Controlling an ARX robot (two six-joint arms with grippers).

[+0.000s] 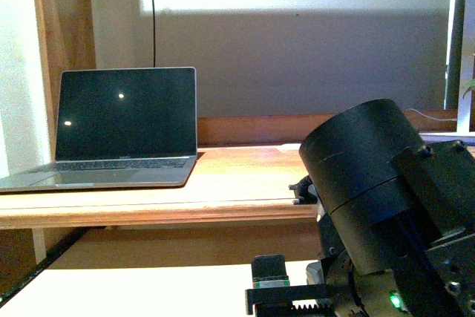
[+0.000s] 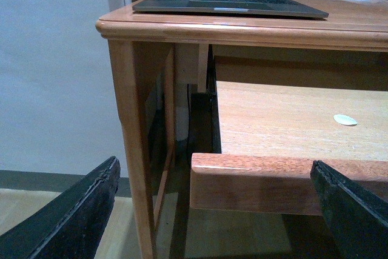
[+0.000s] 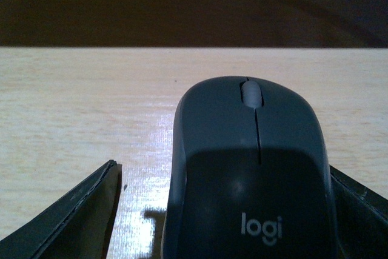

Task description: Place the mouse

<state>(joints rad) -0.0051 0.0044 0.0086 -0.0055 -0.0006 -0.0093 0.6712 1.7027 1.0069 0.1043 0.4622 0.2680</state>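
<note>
Left tool [image 2: 213, 168]: open; its two black fingers [image 2: 79, 216] stand wide apart with nothing between them, seen in the left wrist view off the desk's left end.
Wall: pale, to the left of the desk in the left wrist view.
Laptop [image 1: 122, 128]: grey, lid up, screen dark with two small bright reflections; it stands on the left part of the tabletop.
Cable [image 1: 154, 12]: thin and black, running up the wall behind the laptop.
Tabletop [image 1: 237, 183]: warm brown wood with a rounded front edge; a raised wooden back rail runs along its far side.
Pull-out shelf [image 2: 285, 107]: paler wood, drawn out under the tabletop, with a thick front lip.
White disc [image 2: 345, 120]: small and flat, lying on the shelf towards its right side.
Mouse [image 3: 248, 168]: dark grey, pale scroll wheel pointing away from the camera, "logi" printed on its near end. It lies on a pale wooden surface between the right tool's fingers. In the front view it is hidden behind the right arm.
Right tool [image 3: 221, 168]: open around the mouse; one finger [image 3: 73, 216] stands clearly apart from the mouse's side, the other is just beside it, and I cannot tell whether that one touches.
Right arm [image 1: 386, 206]: large and black, filling the lower right of the front view, low over the shelf; a small green light glows near its base.
</note>
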